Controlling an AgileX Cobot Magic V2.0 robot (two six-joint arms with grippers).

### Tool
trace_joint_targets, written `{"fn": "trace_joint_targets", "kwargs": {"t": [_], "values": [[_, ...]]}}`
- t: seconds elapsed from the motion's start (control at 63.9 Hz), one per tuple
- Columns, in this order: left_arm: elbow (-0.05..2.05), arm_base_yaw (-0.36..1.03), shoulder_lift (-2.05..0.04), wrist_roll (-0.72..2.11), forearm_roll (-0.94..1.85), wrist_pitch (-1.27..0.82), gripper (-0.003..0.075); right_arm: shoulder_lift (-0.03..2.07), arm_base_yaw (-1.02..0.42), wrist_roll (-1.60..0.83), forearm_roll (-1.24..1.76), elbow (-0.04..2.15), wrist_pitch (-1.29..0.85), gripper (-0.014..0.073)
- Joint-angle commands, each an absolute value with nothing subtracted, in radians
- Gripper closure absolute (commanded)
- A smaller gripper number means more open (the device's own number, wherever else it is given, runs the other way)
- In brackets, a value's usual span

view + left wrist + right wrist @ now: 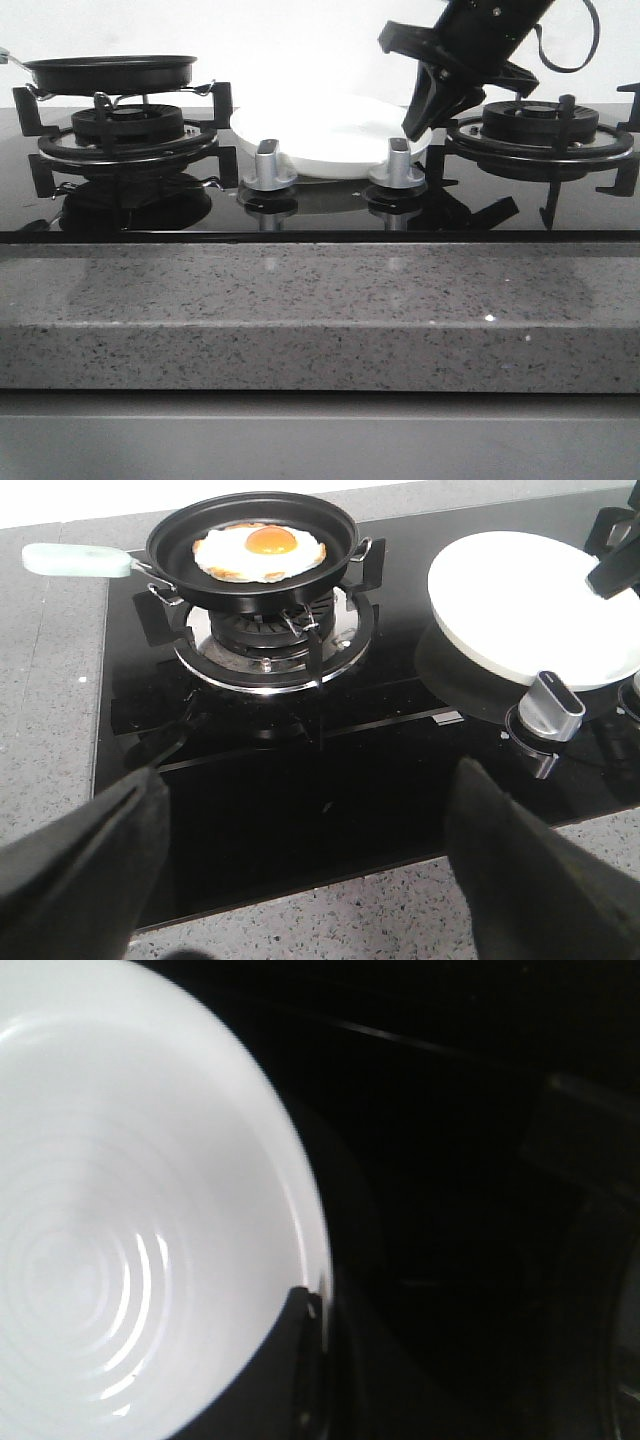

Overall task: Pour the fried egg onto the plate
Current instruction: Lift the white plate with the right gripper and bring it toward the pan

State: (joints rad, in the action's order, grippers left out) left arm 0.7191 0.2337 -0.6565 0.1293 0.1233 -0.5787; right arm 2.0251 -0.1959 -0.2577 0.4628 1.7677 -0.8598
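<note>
One fried egg (260, 551) in one pan (250, 525), one plate (530, 600) pinched by right end effector (420, 125), left end effector (310, 880) spread.

Robot-wise, it's all matte black. In the front view's upper right, the right arm (497, 22) is a chunky dark body with a couple of small pale screw dots on it and a thin black cable (585, 40) looping off its side. Below it sits a flat angular bracket, then the right gripper (432, 105) with long tapered fingers ending in narrow tips. In the left wrist view's bottom corners, the left gripper (305, 865) shows two wide, blurry black wedge fingers (85, 870). The right wrist view's bottom shows two dark fingertips, one with a slightly glossy edge.
</note>
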Motion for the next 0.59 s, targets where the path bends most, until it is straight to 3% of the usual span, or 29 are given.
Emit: {"fn": "trace_joint_targets", "kwargs": {"t": [0.0,0.329,0.579], "values": [[0.755,0.243,-0.663,0.127,0.134,-0.502,0.0158,1.968,-0.196,-0.288,0.487,1.792,-0.853,0.0659],[0.755,0.243,-0.663,0.127,0.134,-0.502,0.0158,1.892,-0.195,-0.287,0.49,1.821,-0.721,0.0659],[0.755,0.243,-0.663,0.127,0.134,-0.502,0.0158,1.796,-0.195,-0.287,0.49,1.872,-0.813,0.0659]]}}
